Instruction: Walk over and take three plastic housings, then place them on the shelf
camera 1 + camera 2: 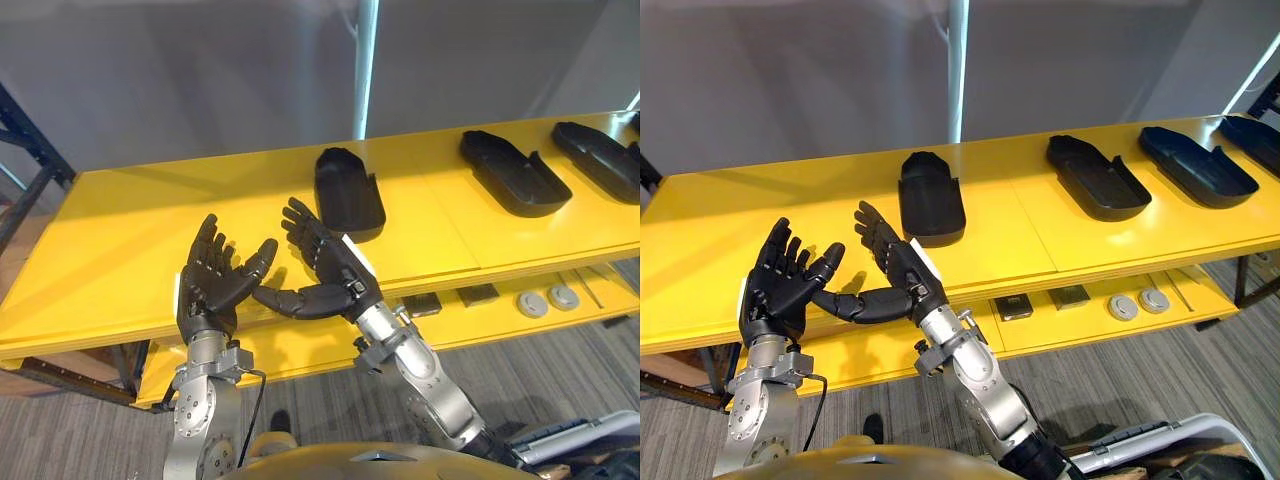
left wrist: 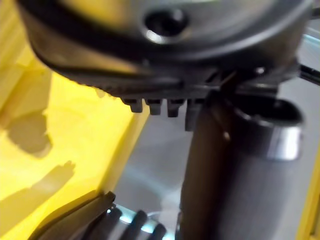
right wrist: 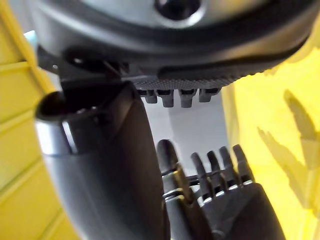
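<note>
Yellow shelf [image 1: 110,250], upper deck: four black plastic housings, lying hollow side up and well apart from each other.
- Nearest plastic housing [image 1: 348,192]: near the middle, just beyond the right hand.
- Second plastic housing [image 1: 512,172]: further right.
- Third plastic housing [image 1: 600,158]: near the right end.
- Fourth plastic housing: at the far right.

Left hand [image 1: 210,280]: raised over the deck's front edge, fingers straight and fanned apart, holding nothing.
Right hand [image 1: 325,262]: beside it, fingers likewise spread and empty, with its thumb reaching toward the left palm.

Lower tier [image 1: 320,348]: two dark flat blocks [image 1: 422,305] and two grey discs [image 1: 533,304].

Grey wall [image 1: 200,70]: stood behind.
</note>
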